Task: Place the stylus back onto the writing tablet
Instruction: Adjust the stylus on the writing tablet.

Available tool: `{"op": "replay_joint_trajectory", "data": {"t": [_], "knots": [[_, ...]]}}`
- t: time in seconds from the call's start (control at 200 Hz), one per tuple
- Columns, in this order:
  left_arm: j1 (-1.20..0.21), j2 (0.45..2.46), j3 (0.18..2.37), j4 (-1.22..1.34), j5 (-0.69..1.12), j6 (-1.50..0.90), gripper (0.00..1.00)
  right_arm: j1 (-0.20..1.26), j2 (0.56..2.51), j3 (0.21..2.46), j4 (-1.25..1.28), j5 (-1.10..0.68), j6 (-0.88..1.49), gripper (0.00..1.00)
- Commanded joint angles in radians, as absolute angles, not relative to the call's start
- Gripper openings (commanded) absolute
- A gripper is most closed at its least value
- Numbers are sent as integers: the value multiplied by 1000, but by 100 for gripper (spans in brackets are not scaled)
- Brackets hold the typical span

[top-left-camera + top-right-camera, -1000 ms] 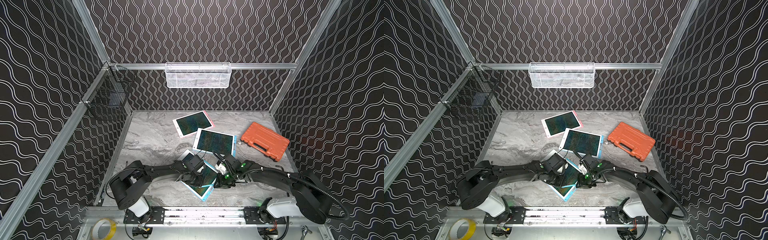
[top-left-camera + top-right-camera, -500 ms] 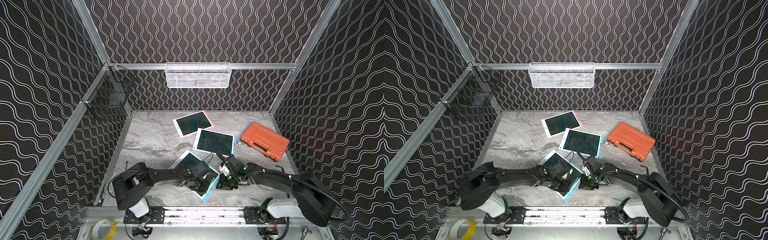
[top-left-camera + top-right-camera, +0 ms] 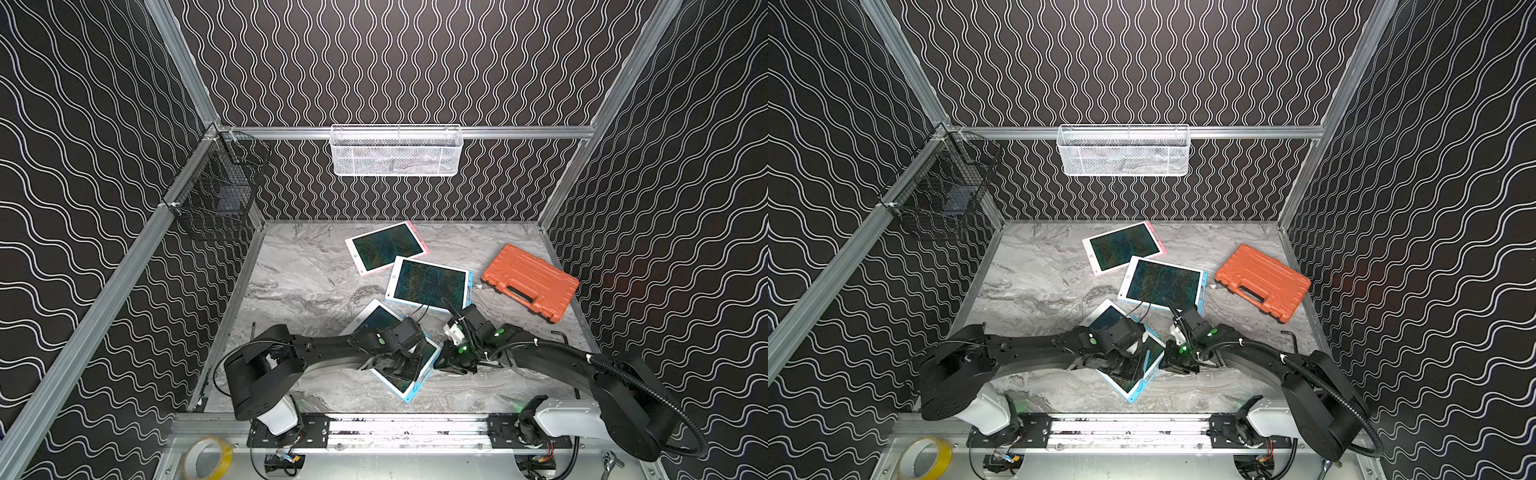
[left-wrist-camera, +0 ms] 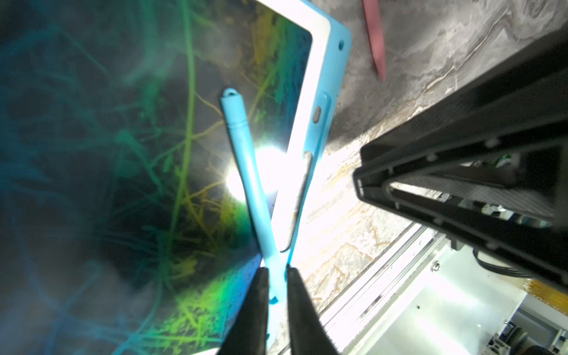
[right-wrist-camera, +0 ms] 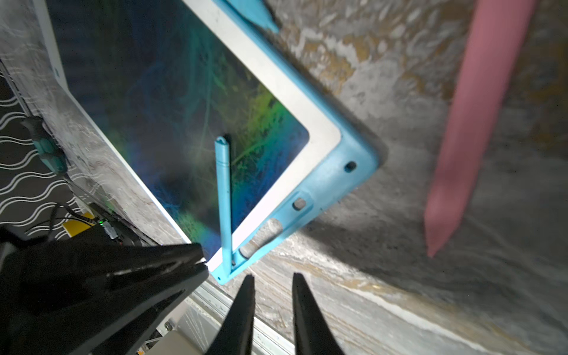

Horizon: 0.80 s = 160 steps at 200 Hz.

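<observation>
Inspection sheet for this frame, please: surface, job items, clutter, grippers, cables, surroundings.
Surface: grey marble table, no spills seen.
Job's things: blue stylus lies slanted on the near tablet, tip end at its corner.
Clutter: pink stylus loose on the table; pink-edged tablet; blue-edged tablet; orange case; tape roll on the front ledge.
Grippers: left gripper flanks the blue stylus's tip end, grip unclear; right gripper open, empty, beside the near tablet.
Cables: black hose along the right arm.
Surroundings: white mesh basket and black wire basket on wavy-patterned walls.
</observation>
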<state>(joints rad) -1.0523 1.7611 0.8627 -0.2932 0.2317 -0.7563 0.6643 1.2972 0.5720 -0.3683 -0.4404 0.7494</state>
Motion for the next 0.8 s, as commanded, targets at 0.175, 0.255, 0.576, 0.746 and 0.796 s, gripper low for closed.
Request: {"op": "replay_joint_trajectory", "data": {"t": [0.175,0.255,0.576,0.746,0.796], "knots": [[-1019,1855,954,-283,228,-718,42,613,1225,529,-369,-437,786,24],[-1019,1875,966,-279,226,-711,40,601,1202,531,-399,-415,777,24],[-1022,1907,978,-238,256,-706,29,557,1169,529,-452,-373,741,24],[-1037,1922,1004,-240,264,-707,26,553,1163,516,-460,-368,741,24],[-1042,1923,1006,-236,268,-712,25,551,1163,513,-460,-368,742,24]]}}
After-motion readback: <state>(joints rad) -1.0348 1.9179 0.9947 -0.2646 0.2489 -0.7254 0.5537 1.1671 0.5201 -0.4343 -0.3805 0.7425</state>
